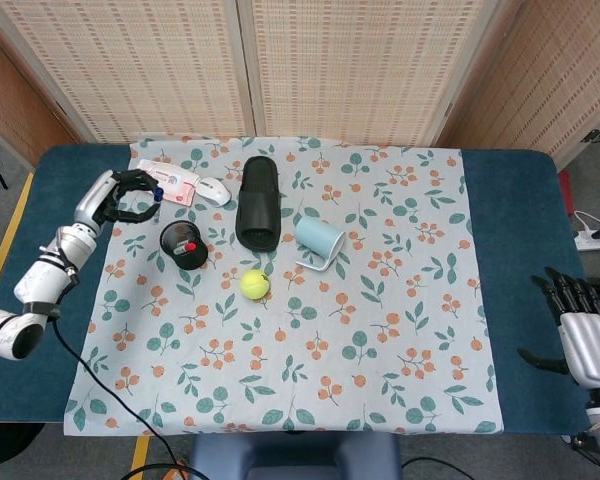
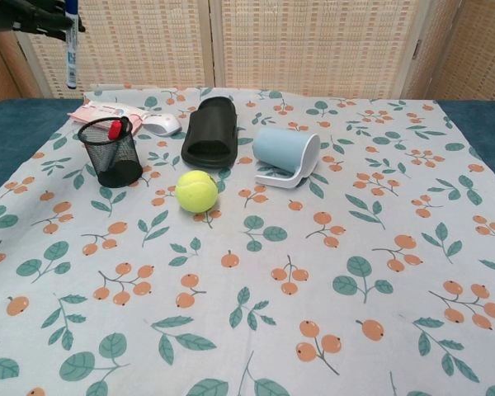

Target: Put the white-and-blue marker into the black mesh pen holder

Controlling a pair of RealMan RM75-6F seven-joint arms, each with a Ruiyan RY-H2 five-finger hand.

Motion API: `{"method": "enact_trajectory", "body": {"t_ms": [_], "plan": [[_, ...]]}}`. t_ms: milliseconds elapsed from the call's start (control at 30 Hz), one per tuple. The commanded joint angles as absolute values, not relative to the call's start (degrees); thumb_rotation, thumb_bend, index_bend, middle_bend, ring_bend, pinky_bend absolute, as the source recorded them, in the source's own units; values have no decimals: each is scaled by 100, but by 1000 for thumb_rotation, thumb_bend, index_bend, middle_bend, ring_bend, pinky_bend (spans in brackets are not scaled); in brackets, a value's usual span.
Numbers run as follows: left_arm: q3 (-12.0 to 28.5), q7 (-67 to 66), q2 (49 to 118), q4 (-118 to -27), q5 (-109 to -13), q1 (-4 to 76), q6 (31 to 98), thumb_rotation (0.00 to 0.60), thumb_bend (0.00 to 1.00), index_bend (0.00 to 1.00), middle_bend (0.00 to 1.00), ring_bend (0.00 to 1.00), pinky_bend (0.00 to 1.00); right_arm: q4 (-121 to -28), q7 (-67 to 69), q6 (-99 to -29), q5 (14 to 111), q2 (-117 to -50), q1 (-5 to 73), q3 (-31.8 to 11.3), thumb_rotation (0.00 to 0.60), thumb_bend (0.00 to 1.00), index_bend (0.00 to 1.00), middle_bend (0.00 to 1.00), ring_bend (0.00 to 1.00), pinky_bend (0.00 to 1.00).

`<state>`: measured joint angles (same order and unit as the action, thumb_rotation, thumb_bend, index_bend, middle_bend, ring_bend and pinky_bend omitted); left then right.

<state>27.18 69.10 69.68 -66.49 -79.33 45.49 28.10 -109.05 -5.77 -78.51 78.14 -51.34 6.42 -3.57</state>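
My left hand (image 1: 120, 193) (image 2: 35, 15) holds the white-and-blue marker (image 2: 70, 54) upright, blue tip (image 1: 156, 195) showing, high above the cloth. It hangs up and to the left of the black mesh pen holder (image 1: 183, 245) (image 2: 111, 152), which stands upright with a red-capped pen inside. My right hand (image 1: 586, 335) hovers open at the table's right front edge, far from both.
On the floral cloth (image 1: 380, 330) lie a pink wipes pack (image 1: 166, 179), a white mouse (image 1: 214, 190), a black slipper (image 1: 258, 202) (image 2: 209, 132), a tipped light-blue mug (image 1: 319, 242) (image 2: 285, 156) and a tennis ball (image 1: 255, 284) (image 2: 196, 190).
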Motion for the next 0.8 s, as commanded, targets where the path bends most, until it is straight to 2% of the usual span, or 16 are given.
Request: {"method": "enact_trajectory", "body": {"t_ms": [33,200,500,800], "plan": [[2458,7505,7345,-6125,-8340,4838,2725,600,357,633,616,229,220,-10925,-598,-7877,7796,-5133,630,-366,600,0,120,0,3,0],[1857,8762,7889,-5142,-8918,5054,3038,600,358,631,612,230,218,-10982,-841,-7930,7682,-5198,620,-393,600,0,120,0,4,0],[882,10144,8320,-4124,-9499,5293,3643,600,358,620,575,204,218,-10981,-870,-7886,7586,-5212,638,-422,600,0,117,0,3,0],[367,10552,8601,-3654,-9530,5425,3896,600,358,604,565,196,216,-10965,-835,-7838,7576,-5206,656,-427,600,0,112,0,3,0]]}}
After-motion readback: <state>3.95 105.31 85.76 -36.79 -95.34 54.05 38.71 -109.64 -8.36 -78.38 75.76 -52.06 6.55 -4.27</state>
